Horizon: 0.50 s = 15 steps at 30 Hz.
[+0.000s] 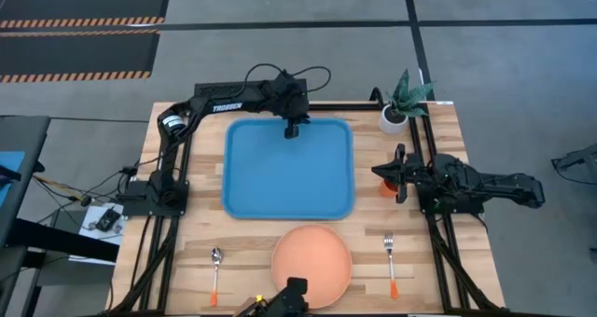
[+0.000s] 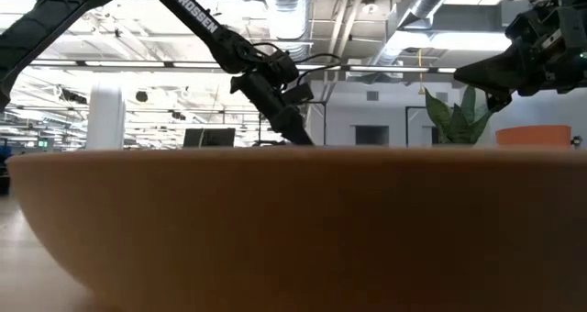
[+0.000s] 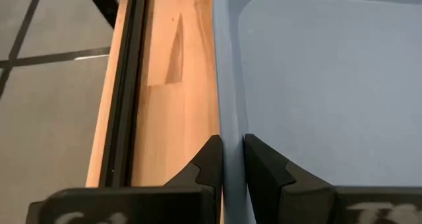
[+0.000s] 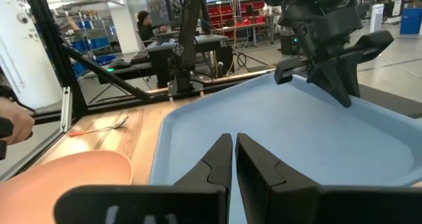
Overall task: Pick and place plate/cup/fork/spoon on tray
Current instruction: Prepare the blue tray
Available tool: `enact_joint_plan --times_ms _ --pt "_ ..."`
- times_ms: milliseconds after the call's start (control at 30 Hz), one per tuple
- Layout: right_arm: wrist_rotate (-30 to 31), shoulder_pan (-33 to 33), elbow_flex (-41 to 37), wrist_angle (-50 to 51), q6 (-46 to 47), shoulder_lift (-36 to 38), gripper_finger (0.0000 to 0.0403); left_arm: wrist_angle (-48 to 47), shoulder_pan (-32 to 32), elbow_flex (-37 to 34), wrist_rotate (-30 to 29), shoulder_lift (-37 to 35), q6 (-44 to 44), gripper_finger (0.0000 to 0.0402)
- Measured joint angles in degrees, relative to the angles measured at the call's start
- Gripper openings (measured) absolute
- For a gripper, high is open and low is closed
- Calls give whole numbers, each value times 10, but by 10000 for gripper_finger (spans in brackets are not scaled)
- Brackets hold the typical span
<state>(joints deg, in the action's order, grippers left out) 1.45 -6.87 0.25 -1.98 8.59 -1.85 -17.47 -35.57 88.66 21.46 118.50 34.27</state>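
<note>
The blue tray [image 1: 289, 172] is tilted in the middle of the table. My left gripper [image 1: 292, 129] stands at the tray's far rim, shut on it. My right gripper [image 1: 377, 173] is shut and empty, hovering just right of the tray. The orange cup [image 1: 387, 188] stands on the table partly under it and also shows in the low view [image 2: 532, 136]. The salmon plate [image 1: 312, 261] rests near the front edge. The spoon [image 1: 215, 270] lies to the plate's left and the fork [image 1: 391, 261] to its right. My left gripper pinches the tray's far rim [image 3: 224, 118] near the middle of that side, with one finger inside the tray and one outside. The fingers come from above, pointing down and strongly slanted. The tray has its far rim raised off the table.
A white pot with a green plant [image 1: 396, 110] stands at the far right corner. Black frame rails run along the table's left and right sides. A person's hand [image 4: 13, 128] shows at the edge of the right wrist view. The plate [image 2: 293, 229] fills the low view's foreground.
</note>
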Motion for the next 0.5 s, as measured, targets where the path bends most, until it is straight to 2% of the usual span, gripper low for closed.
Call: enact_joint_plan --times_ms 500 --pt "0 0 0 0 0 0 47 17 5 0 2 15 -46 30"
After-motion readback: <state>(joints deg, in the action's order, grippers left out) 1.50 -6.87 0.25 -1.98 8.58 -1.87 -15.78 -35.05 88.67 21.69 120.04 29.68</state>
